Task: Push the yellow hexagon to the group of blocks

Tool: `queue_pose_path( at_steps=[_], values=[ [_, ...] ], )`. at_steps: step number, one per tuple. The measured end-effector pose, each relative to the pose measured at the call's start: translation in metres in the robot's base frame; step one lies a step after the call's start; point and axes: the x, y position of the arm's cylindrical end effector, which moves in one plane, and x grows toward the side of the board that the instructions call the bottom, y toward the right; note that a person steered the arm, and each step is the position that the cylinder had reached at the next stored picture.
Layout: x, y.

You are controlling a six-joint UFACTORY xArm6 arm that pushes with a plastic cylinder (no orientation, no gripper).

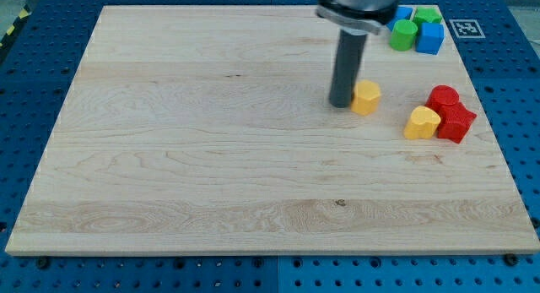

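Note:
The yellow hexagon [366, 97] lies on the wooden board [211, 158] at the upper right. My tip [342, 104] stands right against the hexagon's left side, touching or nearly so. To the hexagon's right, a short gap away, lies a group of blocks: a yellow heart-like block [422, 122], a red cylinder [443, 98] and a red star-like block [456, 122], all packed close together.
A second cluster sits at the board's top right corner: a green cylinder [403, 35], a green block [428, 16], a blue cube [431, 38] and a blue block [405, 13] partly hidden by the arm. A marker tag [465, 28] lies off the board.

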Motion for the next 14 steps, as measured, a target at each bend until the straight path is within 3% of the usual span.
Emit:
queue_pose_path(
  at_steps=[2, 3, 6, 8, 10, 12, 14],
  values=[
    [0.008, 0.028],
    [0.005, 0.002],
    [-0.044, -0.020],
    [-0.044, 0.043],
    [-0.005, 0.087],
    [-0.040, 0.053],
    [0.002, -0.008]
  ],
)
